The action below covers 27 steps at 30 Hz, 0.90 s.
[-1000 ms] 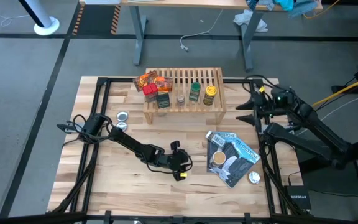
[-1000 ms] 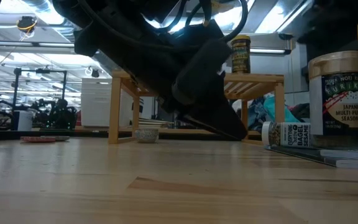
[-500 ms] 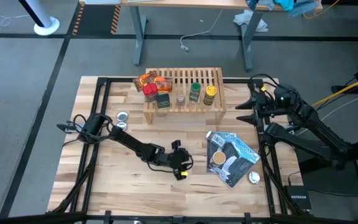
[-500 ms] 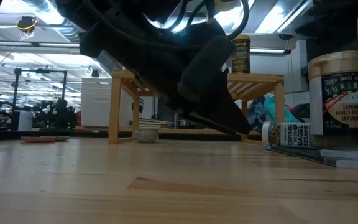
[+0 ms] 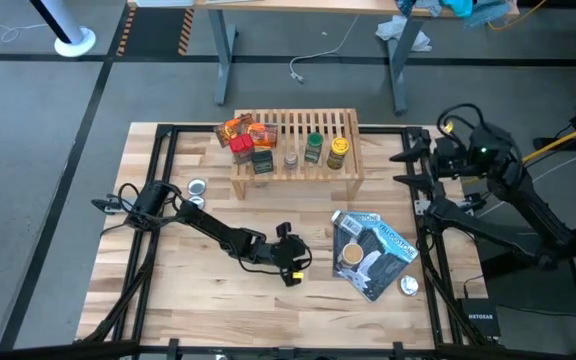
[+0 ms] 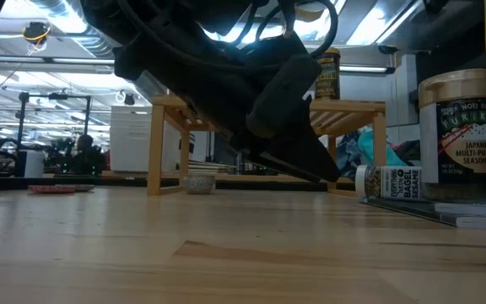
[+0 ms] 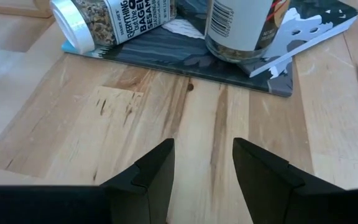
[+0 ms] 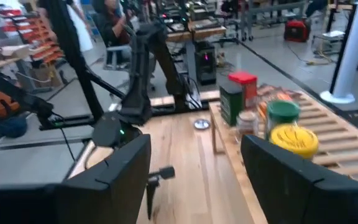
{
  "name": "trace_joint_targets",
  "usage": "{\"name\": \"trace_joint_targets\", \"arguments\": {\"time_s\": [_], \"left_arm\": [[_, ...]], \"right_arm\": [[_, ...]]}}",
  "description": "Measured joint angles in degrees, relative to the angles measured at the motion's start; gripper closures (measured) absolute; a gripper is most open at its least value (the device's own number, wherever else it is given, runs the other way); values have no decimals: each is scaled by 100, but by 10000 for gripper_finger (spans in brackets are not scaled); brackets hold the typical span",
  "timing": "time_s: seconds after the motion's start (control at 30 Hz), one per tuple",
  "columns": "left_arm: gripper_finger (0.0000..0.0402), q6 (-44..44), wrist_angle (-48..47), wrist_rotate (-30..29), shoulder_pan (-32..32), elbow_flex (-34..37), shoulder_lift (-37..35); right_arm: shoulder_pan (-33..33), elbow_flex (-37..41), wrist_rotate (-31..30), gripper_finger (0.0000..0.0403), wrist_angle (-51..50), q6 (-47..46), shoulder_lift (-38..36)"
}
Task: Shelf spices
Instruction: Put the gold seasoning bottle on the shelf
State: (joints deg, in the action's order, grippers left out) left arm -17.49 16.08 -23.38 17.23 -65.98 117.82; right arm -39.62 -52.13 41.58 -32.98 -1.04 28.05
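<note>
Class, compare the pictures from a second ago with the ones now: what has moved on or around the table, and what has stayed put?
The right hand has risen above the table's right edge, its jaws open and empty. The left hand has stayed put beside the glossy pouch, jaws open with nothing between them. Nothing was grasped or released. The shelf, its jars, and the two jars on the pouch stayed put.

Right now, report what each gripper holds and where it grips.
Nothing is held. The left gripper is open above bare table; the right gripper is open near the shelf.
</note>
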Motion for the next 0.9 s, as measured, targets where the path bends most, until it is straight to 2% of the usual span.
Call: {"name": "trace_joint_targets", "arguments": {"time_s": [0.2,0.37,0.77,0.9], "left_arm": [[245,69,0,0,-4,0,0],[245,108,0,0,-4,0,0],[245,108,-2,0,-9,0,0],[245,164,-18,0,-9,0,0]], "right_arm": [[47,-194,426,146,-22,-302,345],[683,-141,345,146,-64,-328,693],[3430,-138,-1290,146,73,-223,1997],[4340,-138,-2451,146,-471,-224,2258]]}}
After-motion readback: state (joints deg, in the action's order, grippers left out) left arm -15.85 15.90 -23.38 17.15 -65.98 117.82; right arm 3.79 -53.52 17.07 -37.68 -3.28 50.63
